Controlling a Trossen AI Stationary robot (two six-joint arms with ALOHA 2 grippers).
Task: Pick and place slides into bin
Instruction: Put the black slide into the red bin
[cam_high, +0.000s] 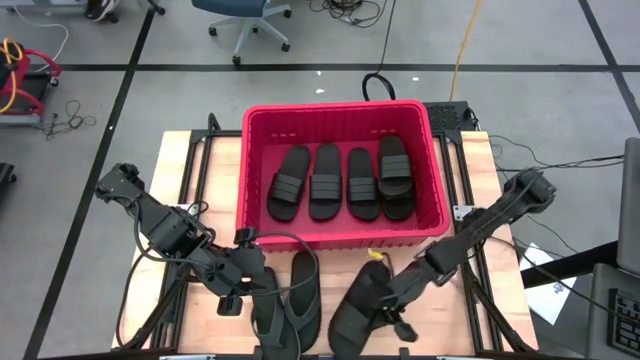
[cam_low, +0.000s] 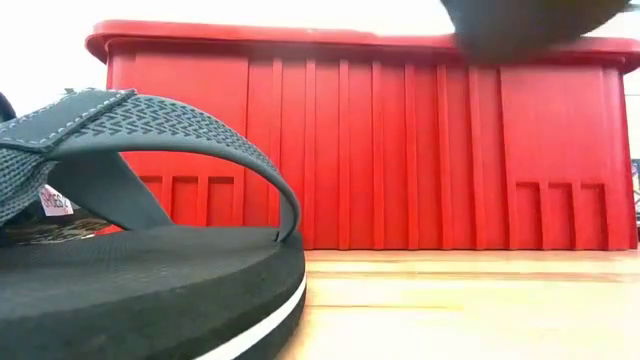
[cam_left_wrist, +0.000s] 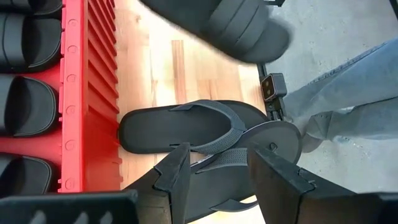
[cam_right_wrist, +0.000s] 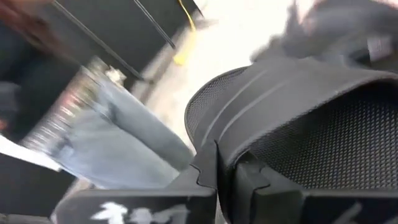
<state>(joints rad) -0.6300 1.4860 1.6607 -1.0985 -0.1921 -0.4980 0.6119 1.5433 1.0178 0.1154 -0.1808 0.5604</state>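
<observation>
The red bin (cam_high: 340, 108) stands at the table's far middle with several black slides (cam_high: 330, 182) lying side by side in it. In front of the bin, two thong-strapped slides (cam_high: 288, 305) lie soles down on the wood, one partly over the other (cam_left_wrist: 186, 127). My left gripper (cam_left_wrist: 217, 168) hovers part open well above them, touching neither. Right of them, my right gripper (cam_high: 388, 305) is shut on a wide-strapped black slide (cam_high: 358, 305), which shows lifted in the left wrist view (cam_left_wrist: 242, 28) and at the top of the low view (cam_low: 530, 25). My right gripper pinches the edge of the slide's wide ribbed strap (cam_right_wrist: 231, 148) between its two fingers, one finger under the strap and one on its outer side. The fingers come slanting down from the table's right. The slide hangs clear of the table, tilted.
A person's leg in jeans (cam_left_wrist: 348, 93) stands close by the table's near edge. One thong slide's end reaches the bin's near wall (cam_low: 400, 150). Black frame rails (cam_high: 200, 150) run along the table's sides.
</observation>
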